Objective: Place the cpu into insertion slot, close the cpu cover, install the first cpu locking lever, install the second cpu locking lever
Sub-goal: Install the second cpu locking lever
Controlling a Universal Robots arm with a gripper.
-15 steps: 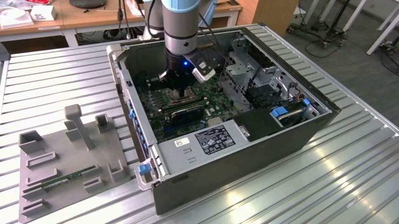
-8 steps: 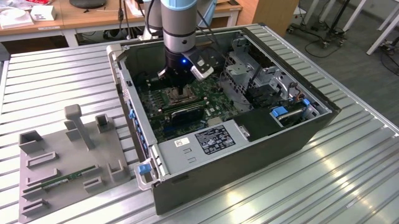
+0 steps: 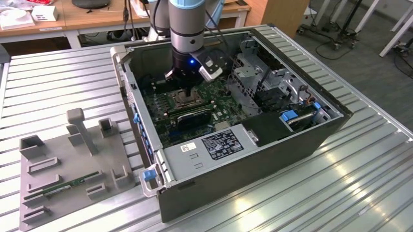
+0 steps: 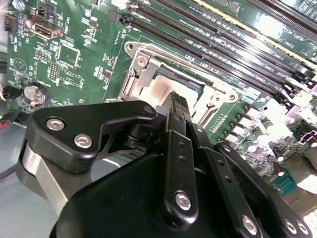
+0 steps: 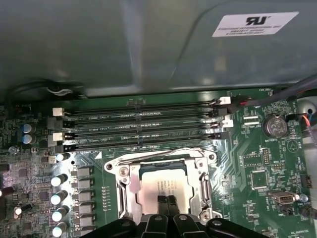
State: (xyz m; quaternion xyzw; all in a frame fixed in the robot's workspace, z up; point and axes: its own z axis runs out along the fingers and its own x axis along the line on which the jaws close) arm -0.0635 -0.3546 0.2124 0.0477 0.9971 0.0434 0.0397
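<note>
The cpu lies flat in the insertion slot on the green motherboard, its pale metal face up. The silvery cpu cover lies down around the chip like a frame. My gripper is shut, its two black fingertips pressed together right over the near edge of the cpu's face, with nothing seen between them. In the second wrist view the fingers reach down onto the cpu inside the cover. In the exterior view the gripper stands upright over the slot inside the open computer case.
Long black memory slots run just beyond the socket. A white-labelled power supply box and a grey drive cage crowd the case's other sides. A grey fixture plate with a memory stick lies at the exterior view's left.
</note>
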